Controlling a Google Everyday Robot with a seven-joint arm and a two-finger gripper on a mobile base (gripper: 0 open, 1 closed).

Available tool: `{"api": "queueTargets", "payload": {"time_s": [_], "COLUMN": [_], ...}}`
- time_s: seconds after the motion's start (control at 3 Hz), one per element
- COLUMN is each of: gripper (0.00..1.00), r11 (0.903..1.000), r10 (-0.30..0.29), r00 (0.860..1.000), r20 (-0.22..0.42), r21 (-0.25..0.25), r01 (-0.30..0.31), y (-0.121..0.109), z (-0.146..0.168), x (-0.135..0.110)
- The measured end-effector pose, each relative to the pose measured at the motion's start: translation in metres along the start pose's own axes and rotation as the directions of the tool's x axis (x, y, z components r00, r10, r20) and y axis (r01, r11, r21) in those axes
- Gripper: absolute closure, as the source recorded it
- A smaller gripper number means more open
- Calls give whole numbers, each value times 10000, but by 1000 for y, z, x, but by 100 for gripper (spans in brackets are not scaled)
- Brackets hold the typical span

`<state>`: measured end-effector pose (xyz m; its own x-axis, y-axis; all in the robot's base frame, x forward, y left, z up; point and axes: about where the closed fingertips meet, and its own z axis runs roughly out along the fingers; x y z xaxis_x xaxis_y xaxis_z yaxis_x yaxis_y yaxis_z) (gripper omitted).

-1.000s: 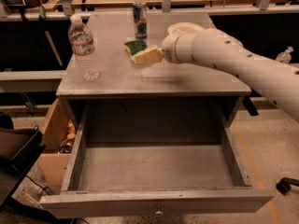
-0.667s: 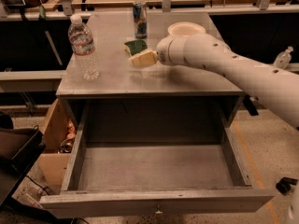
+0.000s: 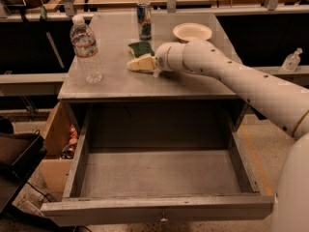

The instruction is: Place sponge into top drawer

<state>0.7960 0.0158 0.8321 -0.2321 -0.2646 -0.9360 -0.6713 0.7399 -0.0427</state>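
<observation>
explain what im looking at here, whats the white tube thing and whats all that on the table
The white tube is a robot's arm, reaching in from the lower right. There is only one camera view, taken from above and in front of a grey cabinet; where the camera is mounted is not known.

At the end of the arm is the gripper, the robot's "hand". It is low over the cabinet top, right at the sponge, whose green side shows. It does not hold the sponge yet.

Also on the top are a water bottle at the left, a can at the back and a cream bowl beside the can.

Below, the top drawer is pulled fully open, with nothing showing inside. The sponge is meant to go in there.
</observation>
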Motion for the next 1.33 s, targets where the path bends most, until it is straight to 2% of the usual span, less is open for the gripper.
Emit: {"api": "queueTargets", "payload": {"time_s": [1.0, 1.33], "gripper": [86, 100], "r11": [10000, 10000], "r10": [-1, -1], "r00": [10000, 10000], "r20": [-8, -8], "r21": [-55, -55], "r01": [1, 1], "y": [3, 3], "z": [3, 3], "x": [1, 0]}}
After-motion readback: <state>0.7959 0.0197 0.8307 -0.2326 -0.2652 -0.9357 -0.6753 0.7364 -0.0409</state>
